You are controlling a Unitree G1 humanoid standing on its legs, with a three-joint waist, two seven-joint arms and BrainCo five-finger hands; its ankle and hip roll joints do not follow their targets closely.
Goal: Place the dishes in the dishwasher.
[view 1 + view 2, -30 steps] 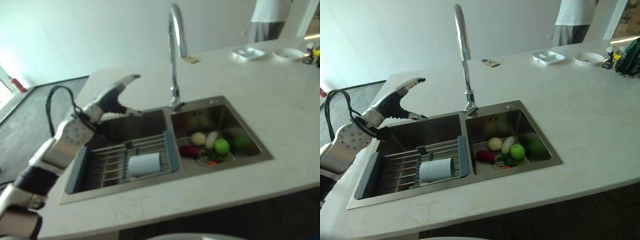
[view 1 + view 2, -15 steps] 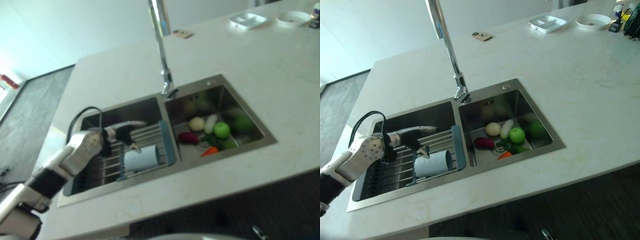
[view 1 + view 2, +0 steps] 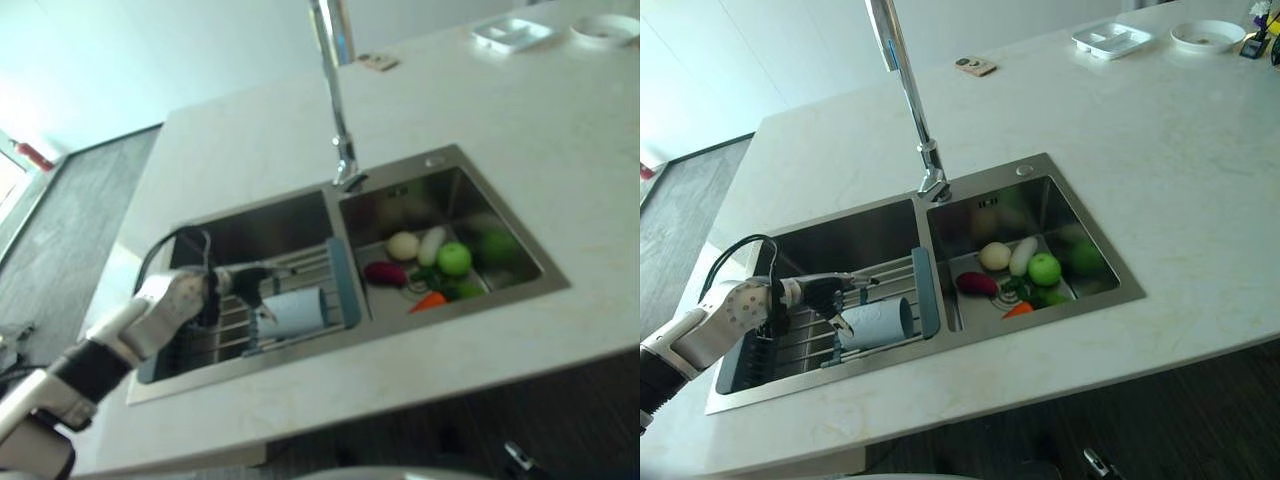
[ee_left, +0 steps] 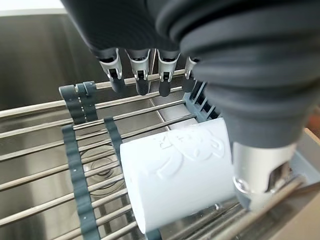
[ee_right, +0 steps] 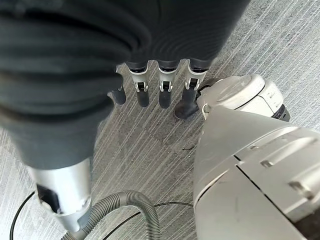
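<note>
The left hand (image 3: 818,294) hovered with fingers relaxed, grasping nothing, over the rack (image 3: 925,290) in the sink's (image 3: 840,240) left basin. Just beside it a white cup (image 3: 875,322) lay on its side on the rack bars. Vegetables (image 3: 1025,275) sat in the right basin. The right hand (image 5: 150,75) hung slack over grey floor (image 5: 280,45).

A silver-grey arm with a round perforated joint casing runs into the left hand (image 3: 823,293), its back under a dark ribbed cover; the right hand (image 5: 150,75) has matching silver fingers, dark-tipped
</note>
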